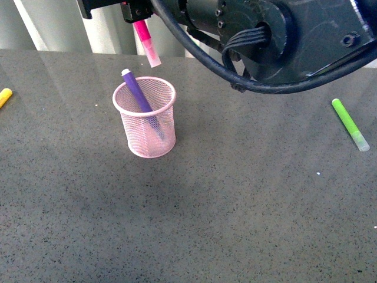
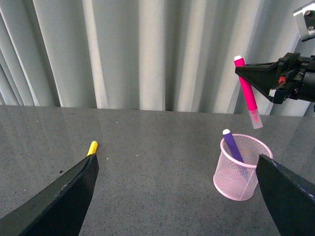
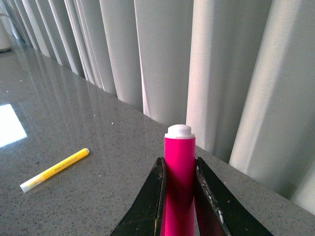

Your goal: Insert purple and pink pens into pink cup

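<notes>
The pink cup (image 1: pixel 145 125) stands upright on the grey table, left of centre; it also shows in the left wrist view (image 2: pixel 242 167). The purple pen (image 1: pixel 138 91) leans inside it, its top poking above the rim (image 2: pixel 231 145). My right gripper (image 1: pixel 136 16) is shut on the pink pen (image 1: pixel 146 41), holding it nearly vertical, clear cap down, just above the far side of the cup's rim; it also shows in the left wrist view (image 2: pixel 247 92) and in the right wrist view (image 3: pixel 179 182). My left gripper (image 2: pixel 177 196) is open and empty, high over the table to the left of the cup.
A yellow marker (image 1: pixel 5 96) lies at the table's far left edge (image 2: pixel 92 148) (image 3: pixel 54 169). A lime green marker (image 1: pixel 350 124) lies at the right. White curtains hang behind the table. The right arm's dark body (image 1: pixel 277 35) fills the upper front view.
</notes>
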`<action>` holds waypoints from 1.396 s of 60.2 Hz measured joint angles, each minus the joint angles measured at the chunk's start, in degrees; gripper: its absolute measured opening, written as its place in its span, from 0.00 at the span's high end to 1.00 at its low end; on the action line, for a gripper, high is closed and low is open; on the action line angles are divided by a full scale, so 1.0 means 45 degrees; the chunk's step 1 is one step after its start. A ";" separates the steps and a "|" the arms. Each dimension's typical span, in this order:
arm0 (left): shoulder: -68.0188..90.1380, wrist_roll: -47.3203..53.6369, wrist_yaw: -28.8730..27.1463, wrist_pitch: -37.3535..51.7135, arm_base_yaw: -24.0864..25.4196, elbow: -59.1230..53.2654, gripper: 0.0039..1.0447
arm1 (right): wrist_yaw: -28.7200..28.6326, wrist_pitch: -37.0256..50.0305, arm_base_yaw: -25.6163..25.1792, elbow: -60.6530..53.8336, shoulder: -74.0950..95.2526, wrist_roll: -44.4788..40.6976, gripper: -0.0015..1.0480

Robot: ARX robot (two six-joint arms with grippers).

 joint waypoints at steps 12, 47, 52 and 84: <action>0.0000 0.0000 0.0000 0.0000 0.0000 0.0000 0.06 | 0.0058 -0.0189 0.0194 0.0408 0.0481 0.0034 0.89; 0.0000 0.0000 0.0000 0.0000 0.0000 0.0000 0.06 | 0.0301 0.0141 0.0466 0.0330 0.1166 0.0194 0.89; 0.0000 0.0000 0.0000 0.0000 0.0000 0.0000 0.06 | 0.0393 0.0214 0.0471 0.0204 0.1166 0.0194 0.89; 0.0000 0.0000 0.0000 0.0000 0.0000 0.0000 0.06 | 0.0860 0.0078 0.0471 -0.0529 0.1122 0.0413 0.34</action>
